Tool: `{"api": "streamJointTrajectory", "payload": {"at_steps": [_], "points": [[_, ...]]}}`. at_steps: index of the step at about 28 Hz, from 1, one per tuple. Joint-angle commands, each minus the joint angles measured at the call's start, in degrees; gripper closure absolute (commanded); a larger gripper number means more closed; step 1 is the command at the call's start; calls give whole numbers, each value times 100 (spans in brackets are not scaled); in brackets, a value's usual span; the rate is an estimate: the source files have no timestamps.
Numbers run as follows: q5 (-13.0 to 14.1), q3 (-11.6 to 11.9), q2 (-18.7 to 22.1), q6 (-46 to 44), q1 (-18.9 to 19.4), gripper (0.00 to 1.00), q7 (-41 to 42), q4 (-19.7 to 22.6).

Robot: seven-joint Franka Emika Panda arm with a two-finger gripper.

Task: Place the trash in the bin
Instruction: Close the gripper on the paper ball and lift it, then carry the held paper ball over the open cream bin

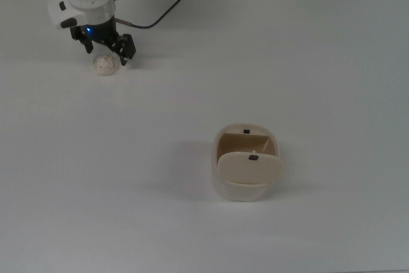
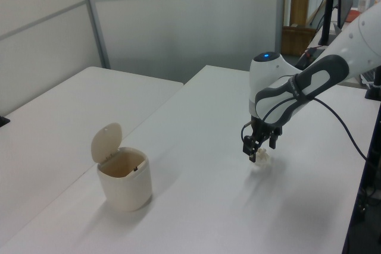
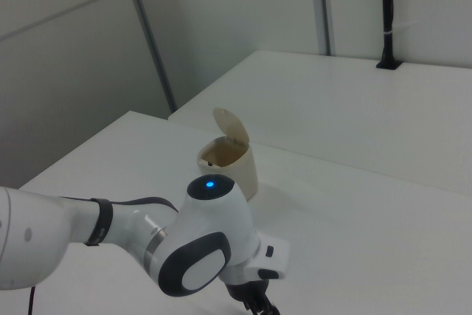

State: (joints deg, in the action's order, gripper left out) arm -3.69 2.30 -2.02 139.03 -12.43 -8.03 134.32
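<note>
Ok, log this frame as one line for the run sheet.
phase: pre-grasp | end effector: open, straddling trash | trash: on table | bin: lid open, apart from trash

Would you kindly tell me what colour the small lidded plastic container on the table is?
The small plastic container is cream-beige, clearest in the left view.

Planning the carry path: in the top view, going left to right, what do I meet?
Small off-white wrinkled paper ball with the black end effector over it → cream plastic bin with its flap lid open.
</note>
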Motion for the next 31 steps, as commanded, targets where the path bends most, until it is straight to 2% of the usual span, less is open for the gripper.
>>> {"api": "streamJointTrajectory", "payload": {"at_steps": [1, 6, 7, 10, 11, 18, 24, 25, 30, 31], "points": [[-368, 7, -219, 326, 30, 7, -435, 34], [-668, -2, -299, 379, 48, 51, -577, 16], [-677, -2, -316, 388, 56, 70, -585, -10], [-677, -2, -325, 379, 56, 95, -621, -125], [-677, -2, -325, 379, 56, 100, -647, -160], [-651, -28, -290, 213, 276, 100, -919, -713], [-520, -55, -369, -95, 715, 100, -1367, -1600], [-406, -55, -482, -95, 907, 100, -1498, -1854], [156, -55, -755, -25, 1286, 100, -1605, -2496], [366, -46, -930, 1, 1487, 100, -1631, -2820]]}}
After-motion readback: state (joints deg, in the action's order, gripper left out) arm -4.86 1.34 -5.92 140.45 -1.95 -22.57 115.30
